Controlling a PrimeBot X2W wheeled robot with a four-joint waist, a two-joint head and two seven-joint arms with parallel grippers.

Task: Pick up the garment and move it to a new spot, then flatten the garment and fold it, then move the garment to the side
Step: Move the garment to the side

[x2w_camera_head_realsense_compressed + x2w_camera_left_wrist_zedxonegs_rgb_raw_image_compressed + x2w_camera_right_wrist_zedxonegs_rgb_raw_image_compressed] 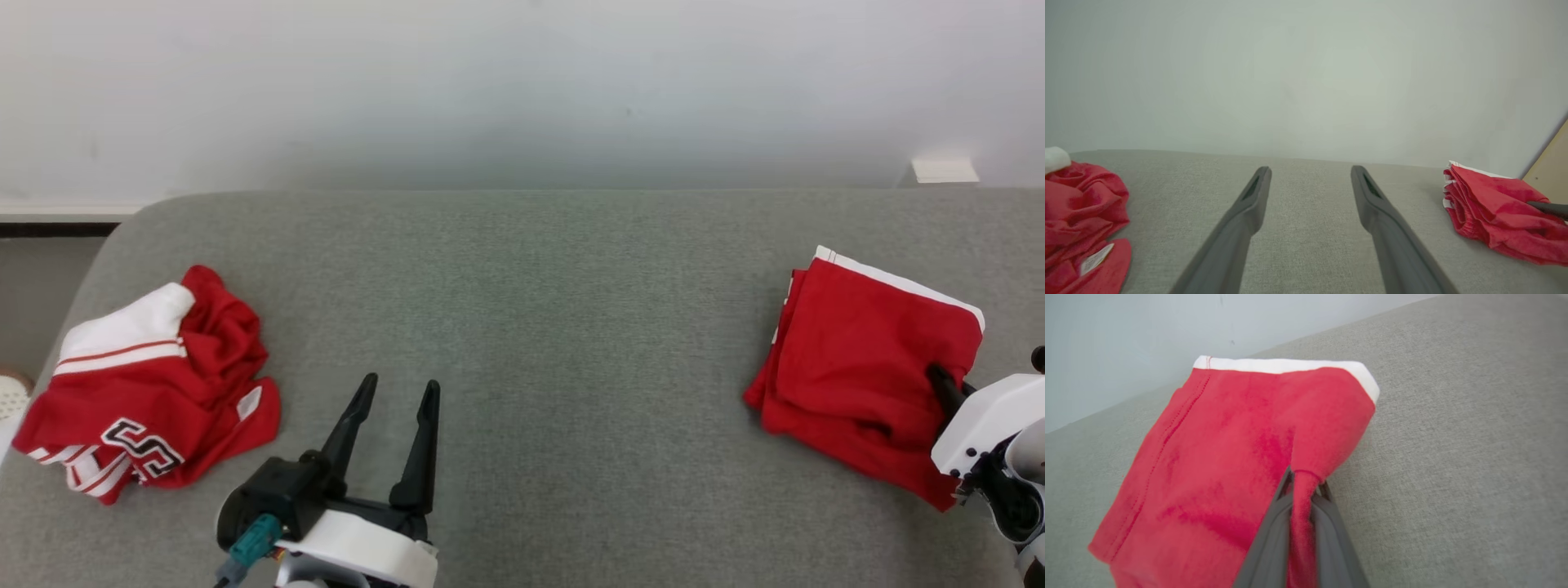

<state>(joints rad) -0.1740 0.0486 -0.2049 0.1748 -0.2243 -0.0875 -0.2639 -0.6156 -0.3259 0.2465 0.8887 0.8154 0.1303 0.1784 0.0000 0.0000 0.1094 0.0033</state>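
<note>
Red cloth folded into a thick rectangle with a white band along its far edge, the garment (865,359) lies at the right end of a grey woven-fabric cushion (555,310). The right gripper (939,377) reaches in from the near right, and in the right wrist view its two dark fingers are pressed together on a pinch of the garment's near right edge (1306,482). The cloth is drawn up into a small peak at that spot, while the rest of the folded piece (1229,457) sits on the cushion.

The left gripper (400,384) is near the middle of the cushion's near side, its fingers spread and holding nothing, over bare fabric (1310,169). At the left end, well apart from both grippers, sits a crumpled red-and-white jersey with black-and-white lettering (155,392). A plain pale wall (522,82) rises behind the cushion.
</note>
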